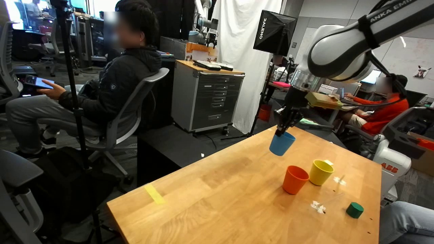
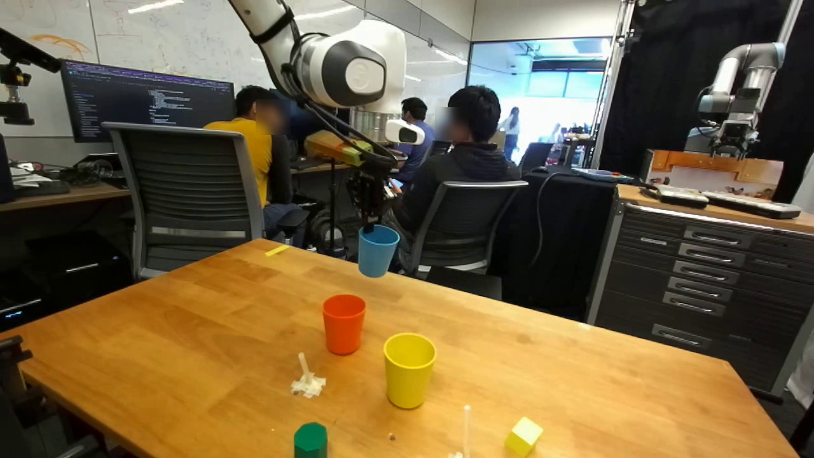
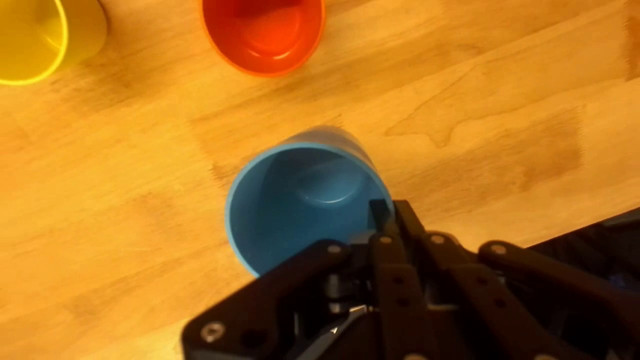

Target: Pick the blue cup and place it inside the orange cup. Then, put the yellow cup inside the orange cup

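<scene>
The blue cup (image 3: 300, 210) hangs above the table, mouth up and somewhat tilted, seen in all views. My gripper (image 3: 392, 214) is shut on its wall near the rim, one finger inside and one outside. Upright on the table stands the orange cup (image 1: 294, 183), its inside bare in the wrist view, where the orange cup (image 3: 270, 42) is cut off by the top edge. Close beside it is the yellow cup (image 2: 409, 375), also upright; only part of the yellow cup (image 3: 85, 32) shows at the wrist view's top left corner.
A dark green block (image 1: 355, 210) and a small yellow cube (image 2: 524, 436) lie on the wooden table (image 1: 210, 203). Thin upright sticks are fixed with white tape (image 2: 308, 385) near the cups. Seated people and a drawer cabinet (image 1: 213, 98) are beyond the table's edge.
</scene>
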Available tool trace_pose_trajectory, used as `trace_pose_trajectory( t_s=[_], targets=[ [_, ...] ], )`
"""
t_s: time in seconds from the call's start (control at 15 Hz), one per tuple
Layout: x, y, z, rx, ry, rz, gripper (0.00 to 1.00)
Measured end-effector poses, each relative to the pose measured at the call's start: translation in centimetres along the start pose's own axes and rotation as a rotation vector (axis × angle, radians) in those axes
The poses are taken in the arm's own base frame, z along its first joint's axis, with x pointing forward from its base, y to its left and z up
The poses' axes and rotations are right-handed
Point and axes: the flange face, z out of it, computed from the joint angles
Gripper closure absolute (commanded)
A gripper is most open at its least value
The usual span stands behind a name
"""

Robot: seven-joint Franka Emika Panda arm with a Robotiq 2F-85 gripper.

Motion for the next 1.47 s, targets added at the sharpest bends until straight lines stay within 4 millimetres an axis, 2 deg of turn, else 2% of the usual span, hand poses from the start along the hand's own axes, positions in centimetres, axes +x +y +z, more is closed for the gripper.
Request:
trace_pose_trajectory(
  t_s=[0.4,0.67,0.93,1.2,1.47],
  targets=[
    [-6.5,-2.1,-2.1,-0.063,-0.013,-0.036,0.95],
    [-9.9,-2.1,-2.6,-0.096,-0.008,-0.026,0.95],
    [-11.1,0.0,-3.3,-0.108,0.030,0.025,0.95],
    [-11.4,2.4,-3.1,-0.114,0.035,0.067,0.95],
    [-11.5,3.3,-2.6,-0.118,0.039,0.075,0.95]
  ],
)
